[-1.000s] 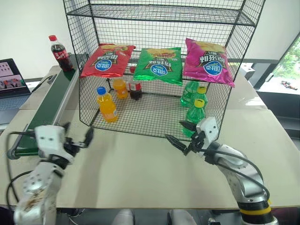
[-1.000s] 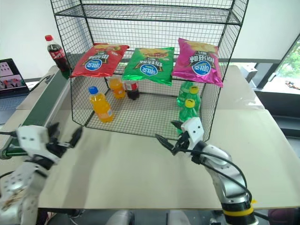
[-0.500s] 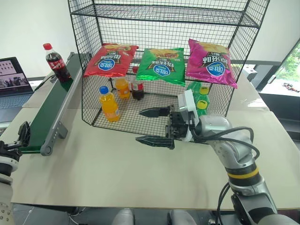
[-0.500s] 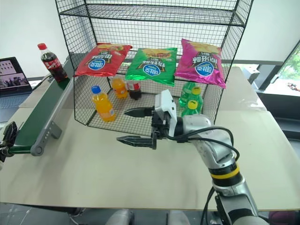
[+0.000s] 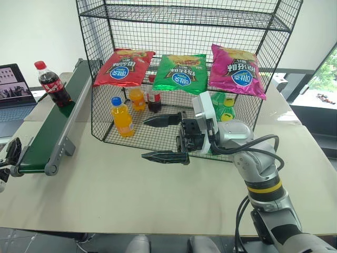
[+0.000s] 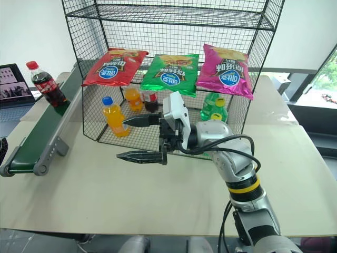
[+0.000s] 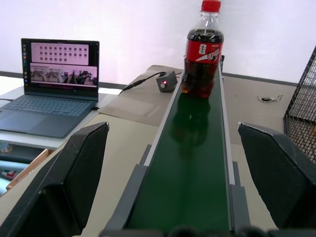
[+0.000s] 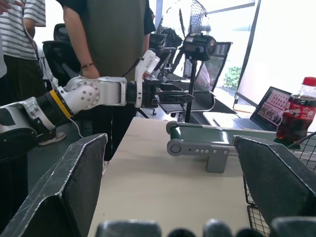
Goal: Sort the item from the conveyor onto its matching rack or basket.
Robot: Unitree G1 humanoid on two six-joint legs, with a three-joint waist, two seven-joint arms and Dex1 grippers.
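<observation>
Jaws on the right gripper [image 5: 163, 138] stand spread wide with nothing between them, its 2 black fingers [image 5: 164, 120] pointing across the bench [image 5: 131, 195] toward the conveyor [image 5: 50, 132], just in front of the black wire rack [image 5: 184, 63]. Behind that gripper, inside the rack, stand orange-soda bottles [image 5: 121, 117], green bottles [image 5: 227, 104] and a dark bottle that looks like cola, under 3 chip bags [image 5: 180, 73].

Left gripper [image 7: 177, 177] has its jaws spread wide too, empty, at the near end of the conveyor and aimed along the belt. Ahead of those jaws, well apart from them, the cola bottle [image 7: 202, 49] stands upright on the belt. A laptop [image 7: 54, 94] sits open off to the side of the left gripper.
</observation>
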